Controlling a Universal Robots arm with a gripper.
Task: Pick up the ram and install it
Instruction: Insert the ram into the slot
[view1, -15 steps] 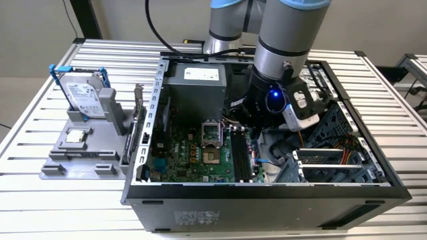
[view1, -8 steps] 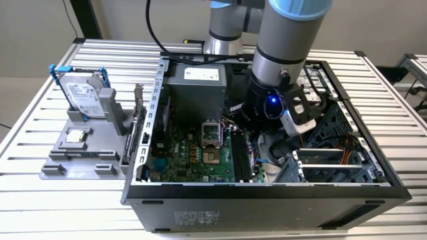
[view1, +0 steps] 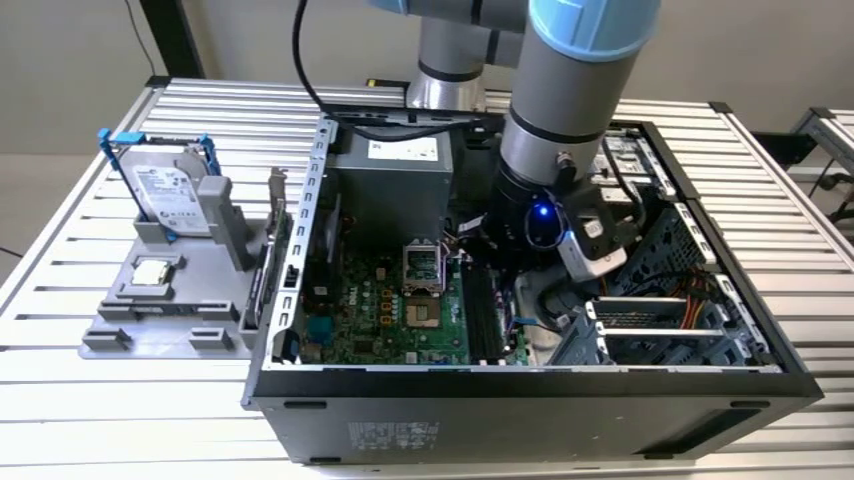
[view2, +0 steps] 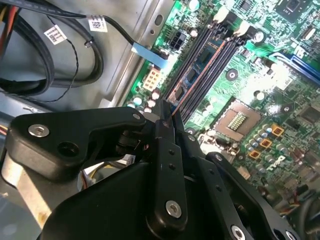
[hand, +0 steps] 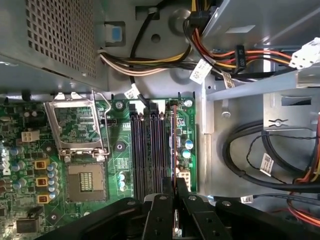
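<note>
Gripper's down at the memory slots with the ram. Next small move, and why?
Probably a short straight push down. The long thin dark-green ram stick stands edge-on, lined up along the outermost of the black memory slots, with the black gripper closed on its middle; whether it is fully seated can't be told.

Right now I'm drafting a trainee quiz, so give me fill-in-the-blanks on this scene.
The gripper is shut on the ____.
Of the memory slots, that stick lines up with the one farthest from the ____ socket.
The hard drive stands ____ the computer case.
Missing words: ram; processor; outside.
</note>
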